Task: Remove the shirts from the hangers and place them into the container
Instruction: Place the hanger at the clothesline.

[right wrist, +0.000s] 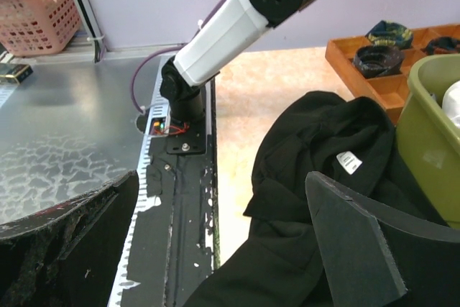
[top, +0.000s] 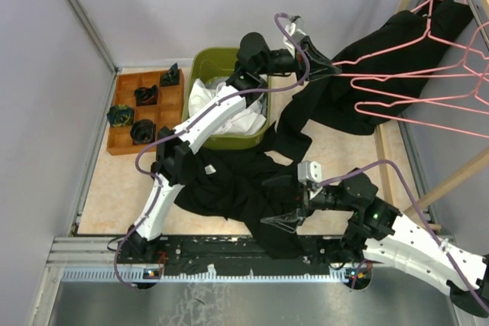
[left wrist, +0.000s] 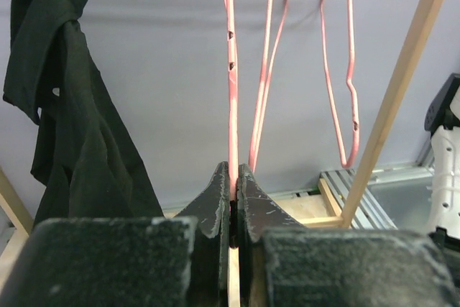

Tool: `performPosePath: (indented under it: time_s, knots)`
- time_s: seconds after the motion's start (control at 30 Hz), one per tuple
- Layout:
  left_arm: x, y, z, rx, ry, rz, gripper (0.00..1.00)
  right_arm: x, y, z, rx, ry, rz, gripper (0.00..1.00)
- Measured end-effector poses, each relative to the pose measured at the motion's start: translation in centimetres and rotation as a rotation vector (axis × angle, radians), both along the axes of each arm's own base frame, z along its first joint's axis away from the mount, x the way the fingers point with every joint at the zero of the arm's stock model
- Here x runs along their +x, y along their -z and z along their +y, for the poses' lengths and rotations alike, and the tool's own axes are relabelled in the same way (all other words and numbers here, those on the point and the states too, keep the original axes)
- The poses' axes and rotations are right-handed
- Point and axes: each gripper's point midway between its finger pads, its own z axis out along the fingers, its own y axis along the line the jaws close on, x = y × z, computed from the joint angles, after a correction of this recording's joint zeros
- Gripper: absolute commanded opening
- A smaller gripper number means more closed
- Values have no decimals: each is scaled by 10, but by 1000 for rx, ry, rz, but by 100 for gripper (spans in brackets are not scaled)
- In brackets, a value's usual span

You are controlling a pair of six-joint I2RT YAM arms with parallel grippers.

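My left gripper [top: 325, 66] is shut on the wire of a pink hanger [left wrist: 232, 91], which runs up from between its jaws. A black shirt [top: 405, 36] hangs on the hangers [top: 428, 85] at the upper right and trails down toward the table; in the left wrist view it [left wrist: 72, 120] droops at the left. More black shirt cloth [top: 229, 181] lies spread on the table in front of the green container [top: 205, 62], which holds a white shirt [top: 229, 112]. My right gripper [top: 284, 215] stands open well above that black cloth [right wrist: 323, 149], with nothing between its fingers.
A brown wooden compartment tray [top: 126, 143] with dark items stands left of the container. Light wooden rack poles [left wrist: 402, 84] rise at the right, with two more bare pink hangers [left wrist: 348, 70] beside them. The left arm's base [right wrist: 183, 98] is bolted to the near rail.
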Motion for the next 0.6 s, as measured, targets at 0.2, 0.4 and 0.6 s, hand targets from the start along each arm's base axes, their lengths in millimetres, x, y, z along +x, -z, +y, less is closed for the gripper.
performPosePath:
  time_s: [0.2, 0.4, 0.6]
  knots:
    - [-3, -5, -17, -35, -37, -4, 0, 0, -10, -6, 35, 24, -12, 99]
    - [-5, -8, -29, -61, -73, -5, 0, 1, -4, -6, 16, 32, 1, 99]
    - [-7, -1, -43, -72, -97, -3, 0, 1, -3, -7, 10, 36, 9, 99]
